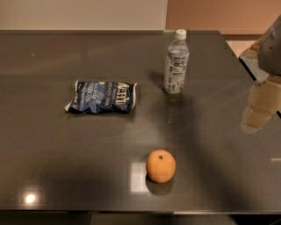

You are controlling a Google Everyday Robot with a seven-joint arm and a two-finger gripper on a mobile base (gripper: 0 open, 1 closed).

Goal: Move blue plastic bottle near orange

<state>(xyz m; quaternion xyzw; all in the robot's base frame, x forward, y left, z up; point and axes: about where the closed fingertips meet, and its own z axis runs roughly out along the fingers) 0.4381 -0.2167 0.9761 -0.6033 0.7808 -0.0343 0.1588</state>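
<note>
Dark glossy table (52,145), pale wall (83,13) behind; claw (260,112) right edge.

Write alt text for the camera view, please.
A blue plastic bottle stands upright at the back of the table, apart from the orange near the front edge. A dark-blue snack bag lies left; the gripper hangs at the right edge, touching nothing.

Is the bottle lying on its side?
No, the blue plastic bottle stands upright, cap on top; the gripper hovers apart to its right.

Beige gripper (259,115) right edge; bottle (176,66) label white-blue.
</note>
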